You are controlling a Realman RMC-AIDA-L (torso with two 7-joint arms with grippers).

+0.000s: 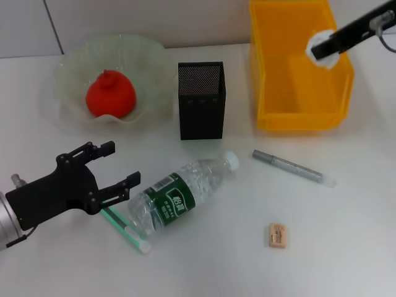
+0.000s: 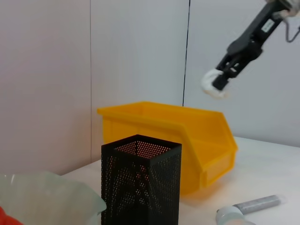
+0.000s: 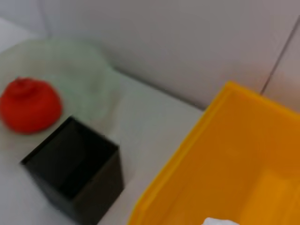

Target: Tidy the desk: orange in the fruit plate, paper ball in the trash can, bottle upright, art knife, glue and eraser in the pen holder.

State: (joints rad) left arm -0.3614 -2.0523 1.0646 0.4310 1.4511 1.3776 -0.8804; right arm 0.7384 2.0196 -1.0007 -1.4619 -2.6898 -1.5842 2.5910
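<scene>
Lab test bench: bare white table [image 1: 346,247], plain panelled wall [image 2: 93,56].

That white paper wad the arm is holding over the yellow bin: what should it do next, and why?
Probably open the fingers and let it drop. The right gripper holds the paper ball in the air above the trash can, as the left wrist view also shows, so it should fall inside. The left gripper waits open near the lying bottle.
</scene>
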